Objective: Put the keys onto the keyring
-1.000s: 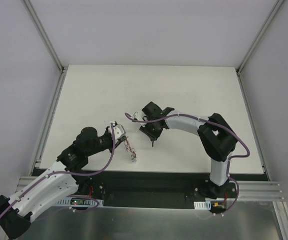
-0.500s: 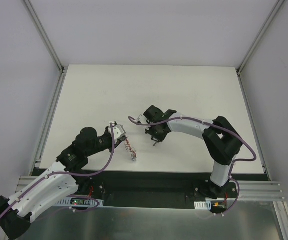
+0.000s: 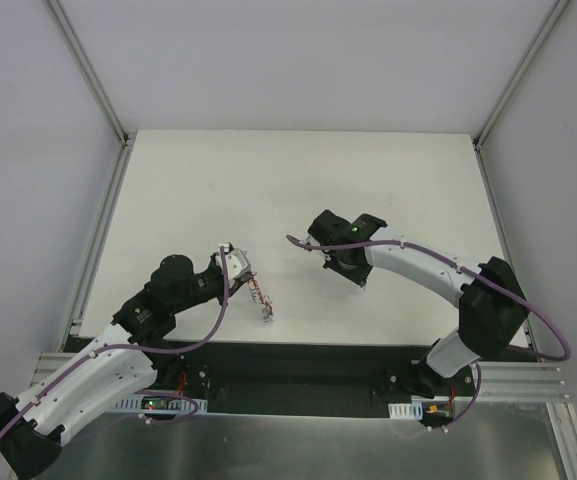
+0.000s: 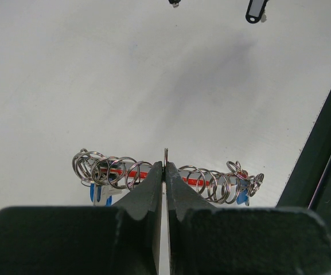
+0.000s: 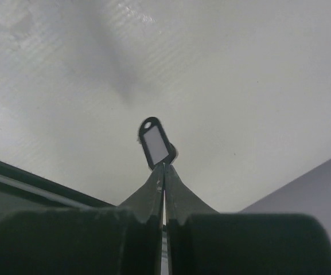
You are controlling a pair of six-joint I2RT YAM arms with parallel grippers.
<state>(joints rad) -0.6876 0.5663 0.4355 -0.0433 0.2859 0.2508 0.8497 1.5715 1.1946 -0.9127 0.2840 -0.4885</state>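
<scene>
My left gripper point(image 3: 247, 270) is shut on one ring of the keyring point(image 3: 261, 298), a row of silvery rings with a red tag. In the left wrist view the rings point(image 4: 112, 171) spread to both sides of my left gripper point(image 4: 165, 166), with blue bits beneath. My right gripper point(image 3: 362, 283) is shut on the black key. In the right wrist view the key's black head with a whitish window point(image 5: 155, 142) sticks out past my right gripper point(image 5: 164, 167), above the table. The black key also shows at the top of the left wrist view point(image 4: 256, 10).
The white table point(image 3: 298, 180) is bounded by metal frame posts point(image 3: 88, 70) at the back corners. The black front rail point(image 4: 326, 143) runs close in front of the keyring. The keyring's lower end point(image 3: 267, 316) hangs near the table's front edge.
My right arm has swung to the right with the black key, away from the keyring. My left gripper and the keyring have stayed put.
</scene>
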